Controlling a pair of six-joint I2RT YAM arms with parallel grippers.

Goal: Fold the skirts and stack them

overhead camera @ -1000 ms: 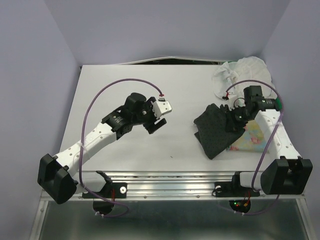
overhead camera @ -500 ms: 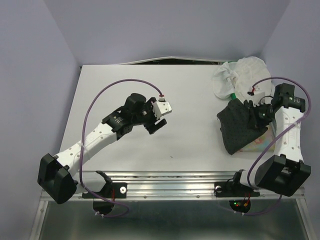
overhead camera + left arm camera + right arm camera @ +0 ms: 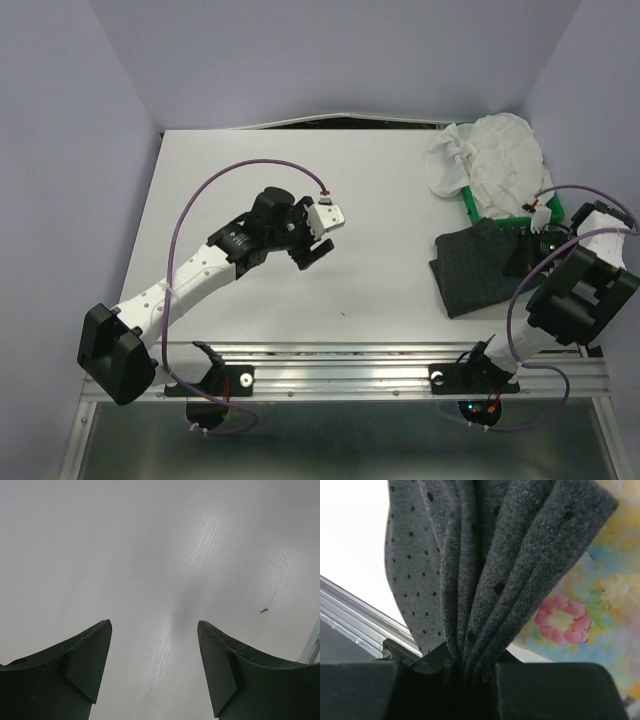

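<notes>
While holding the charcoal dotted skirt (image 3: 478,268) bunched at right of frame with the right gripper (image 3: 470,667) nearly closed, risked releasing a crumpled heap — or dragging the floral skirt (image 3: 570,610) beneath askew. Held left gripper (image 3: 155,665) wide open, empty.

R hand (image 3: 466,666) pulled charcoal skirt (image 3: 478,268) right, onto floral skirt (image 3: 580,600).

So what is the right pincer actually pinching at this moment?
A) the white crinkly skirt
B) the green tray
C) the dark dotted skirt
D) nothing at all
C: in the right wrist view the right pincer is clamped on bunched folds of the dark dotted skirt, and the floral skirt lies loose beyond it.
</notes>
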